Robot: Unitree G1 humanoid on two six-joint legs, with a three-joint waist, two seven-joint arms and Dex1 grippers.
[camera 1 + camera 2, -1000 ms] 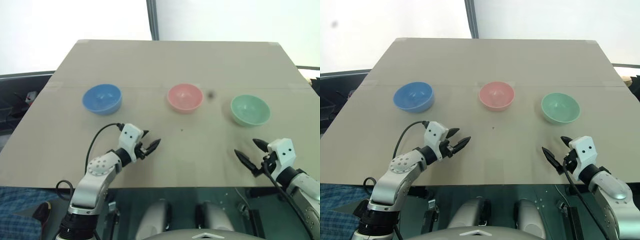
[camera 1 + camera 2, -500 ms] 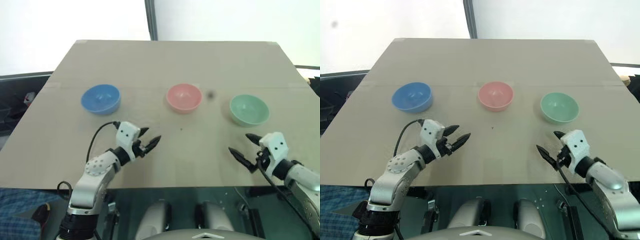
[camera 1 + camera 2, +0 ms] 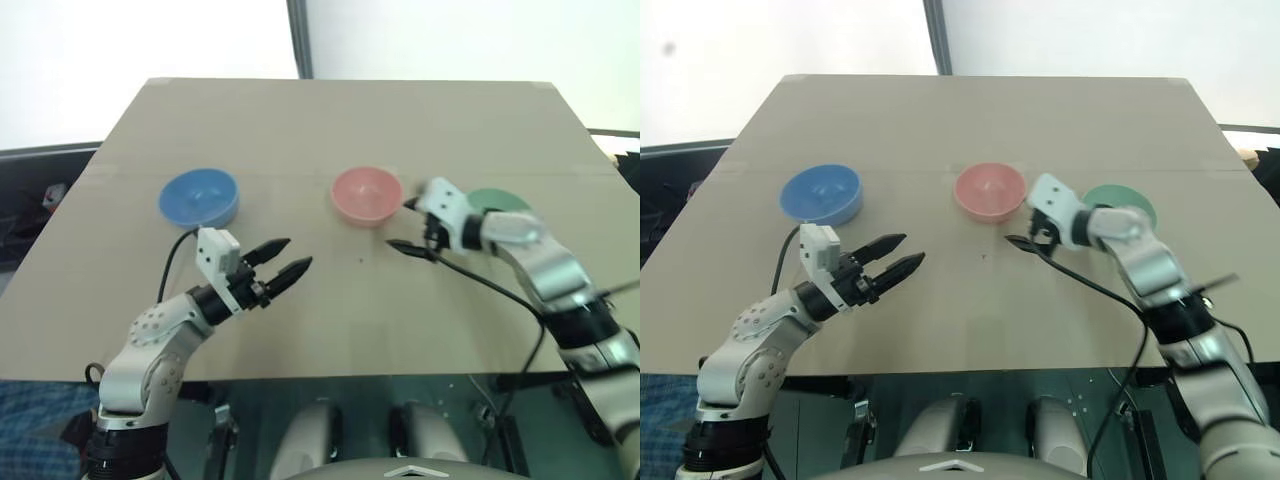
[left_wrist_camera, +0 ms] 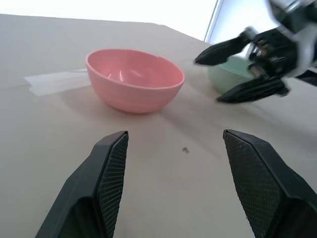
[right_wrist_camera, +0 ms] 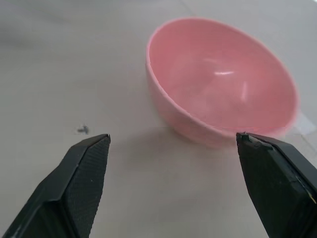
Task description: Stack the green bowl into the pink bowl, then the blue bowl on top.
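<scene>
Three bowls stand in a row across the tan table (image 3: 330, 120): the blue bowl (image 3: 198, 197) on the left, the pink bowl (image 3: 366, 194) in the middle, the green bowl (image 3: 497, 201) on the right, partly covered by my right wrist. My right gripper (image 3: 400, 224) hangs open just right of the pink bowl, with nothing between its fingers. In the right wrist view the pink bowl (image 5: 223, 84) lies close ahead. My left gripper (image 3: 293, 253) is open and empty, below and between the blue and pink bowls, pointing toward the pink bowl (image 4: 134, 79).
A small dark speck (image 3: 362, 262) marks the table in front of the pink bowl. A strip of clear tape (image 4: 49, 82) lies flat beside that bowl. The table's near edge runs just behind both arms.
My right arm has swung from the near right edge forward and left, up beside the pink bowl and in front of the green one. My left gripper rose and turned a little. The bowls have not moved.
</scene>
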